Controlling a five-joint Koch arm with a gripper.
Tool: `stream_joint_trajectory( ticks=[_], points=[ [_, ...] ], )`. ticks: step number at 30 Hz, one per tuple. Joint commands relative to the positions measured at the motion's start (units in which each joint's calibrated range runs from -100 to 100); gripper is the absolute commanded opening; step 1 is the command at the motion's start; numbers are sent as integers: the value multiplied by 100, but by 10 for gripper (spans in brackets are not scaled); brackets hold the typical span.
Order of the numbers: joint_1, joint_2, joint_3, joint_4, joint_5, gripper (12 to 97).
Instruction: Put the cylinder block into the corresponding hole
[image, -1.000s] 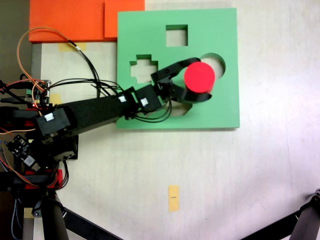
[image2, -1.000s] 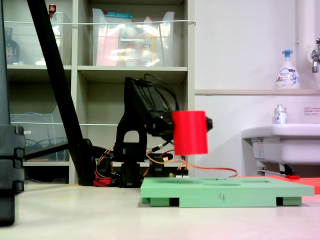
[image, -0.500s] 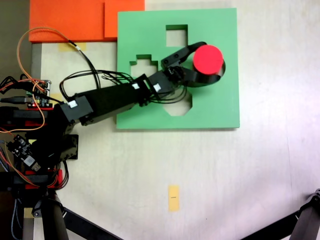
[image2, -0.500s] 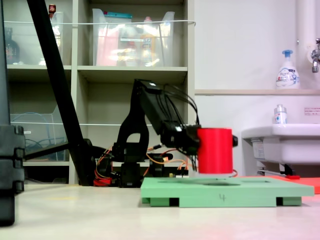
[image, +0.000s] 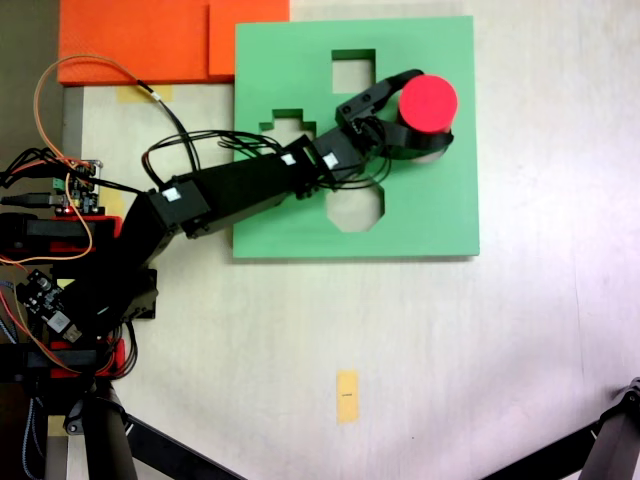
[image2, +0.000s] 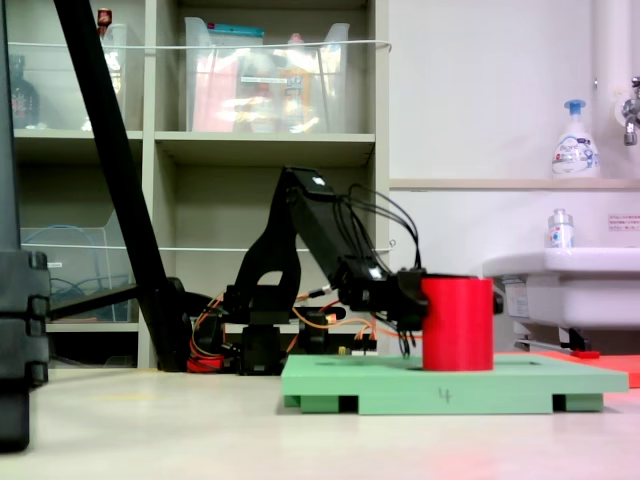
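The cylinder block (image: 428, 102) is bright red-pink, and it looks plain red from the side (image2: 457, 323). The foam board (image: 430, 215) is light green and sits on a pale cream table (image: 450, 350). The arm (image: 240, 190) and gripper (image: 415, 112) are black, with orange wires (image: 60, 75) and orange foam sheets (image: 150, 35) nearby.
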Motion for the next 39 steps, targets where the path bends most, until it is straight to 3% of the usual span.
stream_joint_trajectory(
  ticks=[1,13,35,39],
  points=[
    [29,-208,193,91,-29,358],
    [-137,-1060,-624,293,-29,356],
    [-73,295,223,293,-29,358],
    [-63,309,34,495,-29,482]
  ],
)
